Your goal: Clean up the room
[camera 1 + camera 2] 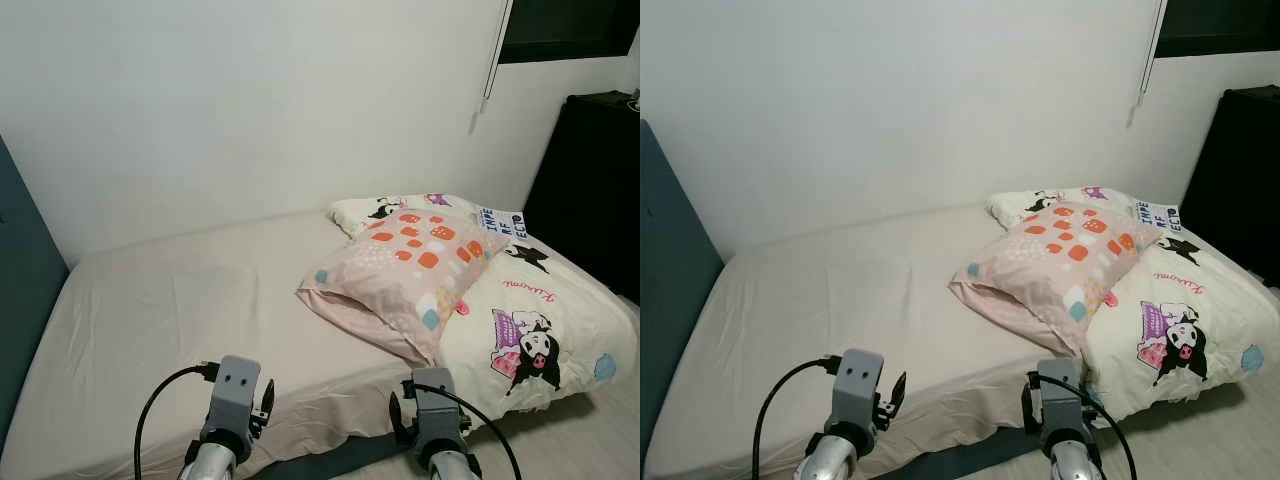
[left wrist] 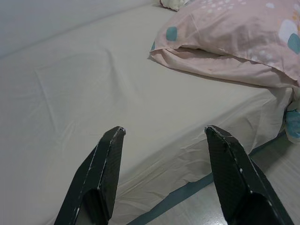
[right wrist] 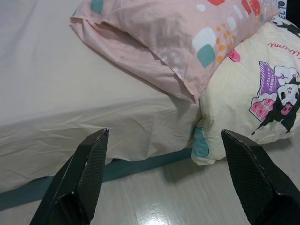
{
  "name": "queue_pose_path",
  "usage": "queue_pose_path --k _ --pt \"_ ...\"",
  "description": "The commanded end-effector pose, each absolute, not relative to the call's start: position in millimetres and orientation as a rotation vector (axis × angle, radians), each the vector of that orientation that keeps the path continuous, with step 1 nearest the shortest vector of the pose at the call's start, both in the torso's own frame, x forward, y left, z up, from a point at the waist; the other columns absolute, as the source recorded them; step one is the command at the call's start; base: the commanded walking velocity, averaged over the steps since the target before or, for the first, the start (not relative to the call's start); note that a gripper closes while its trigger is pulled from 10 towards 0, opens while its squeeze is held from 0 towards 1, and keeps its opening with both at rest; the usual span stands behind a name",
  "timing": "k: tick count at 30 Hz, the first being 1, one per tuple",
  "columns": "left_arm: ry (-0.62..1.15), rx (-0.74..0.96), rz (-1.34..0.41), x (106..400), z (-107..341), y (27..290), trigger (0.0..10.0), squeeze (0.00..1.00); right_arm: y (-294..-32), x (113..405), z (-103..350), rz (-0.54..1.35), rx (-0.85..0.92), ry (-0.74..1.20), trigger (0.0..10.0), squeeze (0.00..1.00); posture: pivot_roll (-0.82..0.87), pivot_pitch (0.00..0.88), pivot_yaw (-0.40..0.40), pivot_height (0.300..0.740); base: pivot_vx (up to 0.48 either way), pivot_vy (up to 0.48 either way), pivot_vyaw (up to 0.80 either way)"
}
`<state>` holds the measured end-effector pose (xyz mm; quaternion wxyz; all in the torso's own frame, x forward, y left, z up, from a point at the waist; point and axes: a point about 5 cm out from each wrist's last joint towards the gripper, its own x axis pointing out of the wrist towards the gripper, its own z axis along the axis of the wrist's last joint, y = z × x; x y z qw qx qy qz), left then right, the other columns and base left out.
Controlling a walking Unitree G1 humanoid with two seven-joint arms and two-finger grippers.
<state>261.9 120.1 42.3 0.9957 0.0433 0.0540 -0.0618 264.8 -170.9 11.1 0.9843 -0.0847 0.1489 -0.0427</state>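
Left wrist view: left tool (image 2: 161, 136) spread wide, holding nothing, two black wedge fingers (image 2: 101, 168) with a textured grip face, above the near edge of the bed (image 2: 93, 93). Right tool (image 3: 164, 140) likewise gaping and empty, fingers (image 3: 79, 173) over the glossy pale floor (image 3: 178, 197) just off the bed's edge. In the eye views both tools sit low, grey boxy wrists with black cables, left (image 1: 262, 398) and right (image 1: 398, 410), near the bed's front side.

Bed sheet smooth, beige, matte, with light creases where it folds over the edge; a teal band of bed base (image 3: 140, 166) shows under it. Pink pillow (image 1: 405, 270), soft and rectangular, orange, white and teal blotches, open flap end facing the robot; it lies on the right half of the bed, leaning on a cream duvet (image 1: 545, 320) with cartoon prints. Duvet is puffy, bunched, spilling over the bed's right front corner toward the floor.

Left half of the bed is flat and bare. Teal headboard (image 1: 25, 290) stands at the far left. White wall (image 1: 250, 100) behind; black cabinet (image 1: 590, 180) at right, close to the duvet.
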Motion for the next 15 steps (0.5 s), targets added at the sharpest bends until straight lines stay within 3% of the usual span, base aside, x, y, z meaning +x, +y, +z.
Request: queue_pose_path --k 1,15 --pt "0.116 0.101 -0.122 260.4 41.8 122.2 10.0 0.00 -171.7 263.7 11.8 -0.102 -0.159 0.300 10.0 0.00 -0.02 0.017 0.014 0.740 0.000 0.000 0.00" --pt "0.117 0.099 -0.121 259.8 41.5 122.1 10.0 0.00 -171.2 263.7 12.3 -0.102 -0.112 0.308 10.0 0.00 -0.02 0.019 0.013 0.740 0.000 0.000 0.00"
